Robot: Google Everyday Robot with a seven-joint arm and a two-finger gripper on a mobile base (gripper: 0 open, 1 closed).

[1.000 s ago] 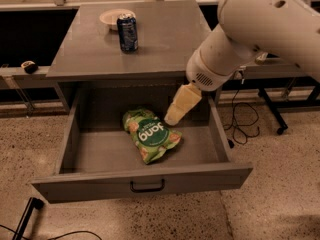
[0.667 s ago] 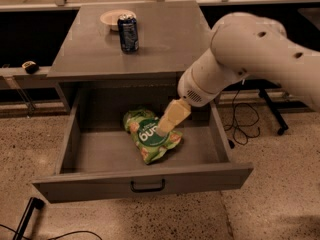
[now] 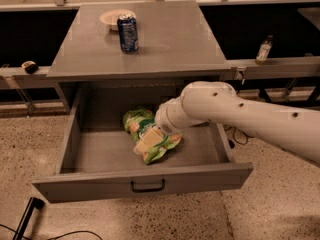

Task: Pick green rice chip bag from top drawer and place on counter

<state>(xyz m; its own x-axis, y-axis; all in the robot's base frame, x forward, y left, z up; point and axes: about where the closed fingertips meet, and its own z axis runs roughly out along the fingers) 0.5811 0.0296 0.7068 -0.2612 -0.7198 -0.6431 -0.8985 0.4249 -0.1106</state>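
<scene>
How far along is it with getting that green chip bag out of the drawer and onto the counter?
Early on. Done: the top drawer stands open. In hand: the gripper is down inside it, on the green rice chip bag, which lies on the drawer floor, not yet lifted. Left: lifting it out and setting it on the counter, where a blue soda can and plate stand.

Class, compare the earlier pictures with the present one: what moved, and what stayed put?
The gripper came down from beside the crinkly bright green rice chip bag onto its middle, inside the open grey metal top drawer. It is open and does not have hold yet. The bag, the drawer, and the blue soda can and pale bowl on the flat grey counter stayed put.
</scene>
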